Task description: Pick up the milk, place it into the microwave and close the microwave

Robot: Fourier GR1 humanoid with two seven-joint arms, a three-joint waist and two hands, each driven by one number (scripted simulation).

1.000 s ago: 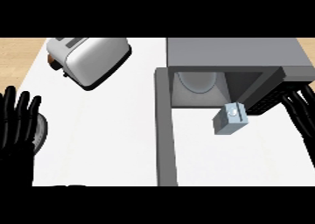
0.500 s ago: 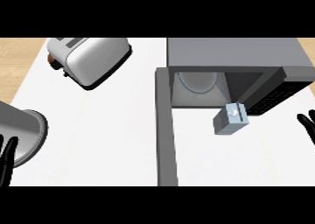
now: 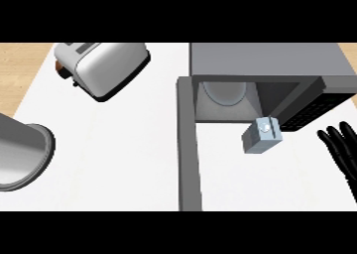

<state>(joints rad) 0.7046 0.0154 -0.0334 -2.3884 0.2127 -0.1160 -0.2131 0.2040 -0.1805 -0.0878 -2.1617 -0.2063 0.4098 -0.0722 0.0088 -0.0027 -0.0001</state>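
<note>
Head view of the worktop (image 3: 130, 149) at the opening step of the task. The milk (image 3: 263, 135), a small grey carton, stood upright on the white surface just in front of the microwave (image 3: 269, 74), at the right part of its mouth and touching nothing. The microwave door (image 3: 189, 144) was swung fully open, running as a long grey bar from the cavity's left edge toward the viewer. A pale round plate showed on the cavity floor.

The right robot hand (image 3: 347, 151) appeared at the view's right edge, near the carton but apart from it, fingers straight and spread, holding nothing. Of the left robot hand only a black sliver showed at the view's lower left edge; the grey cylinder there was an object standing on the worktop. A toaster (image 3: 101, 64) lay well apart at the upper left.

Judged from this layout, the pick had not yet been made. The next move would call for bringing the right robot hand leftward to the carton and curling round its sides while keeping it upright, then carrying it the short way into the cavity. The door, being on the left, would likely fall to the left arm.
</note>
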